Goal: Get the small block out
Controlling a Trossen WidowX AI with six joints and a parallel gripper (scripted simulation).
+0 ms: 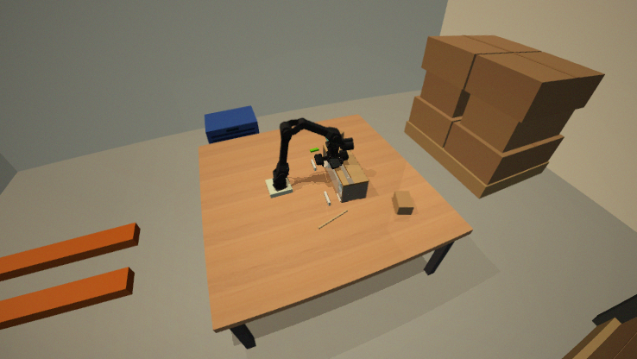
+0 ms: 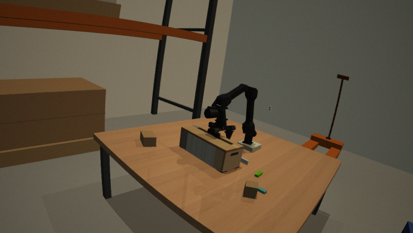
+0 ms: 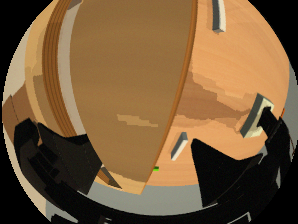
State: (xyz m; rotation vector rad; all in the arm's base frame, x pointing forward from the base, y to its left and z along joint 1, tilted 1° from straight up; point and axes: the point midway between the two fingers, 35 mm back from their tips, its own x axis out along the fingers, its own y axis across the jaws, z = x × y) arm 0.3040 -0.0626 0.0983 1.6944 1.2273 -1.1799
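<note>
The cardboard box [image 1: 354, 176] [image 2: 228, 159] [image 3: 127, 63] with the clear front stands mid-table, right of the arm's base. My gripper [image 1: 332, 165] [image 2: 222, 134] [image 3: 155, 138] is open and empty. It hangs just above the box's top, at the long edge on the arm's side. In the wrist view one finger is over the top and the other over the table beside the box. The inside of the box and its shelf can be partly seen in the top view. A small green block [image 1: 314, 149] [image 2: 258, 173] [image 3: 156, 168] lies on the table beyond the box's end.
A small cardboard cube [image 1: 402, 202] [image 2: 148, 138] sits apart from the box. Another cube [image 2: 250, 189] with a teal piece [image 2: 262, 190] lies past the green block. Short white bars [image 1: 326, 198] [image 3: 218, 12] lie on the arm's side of the box, and a thin rod [image 1: 332, 219] off its near left corner.
</note>
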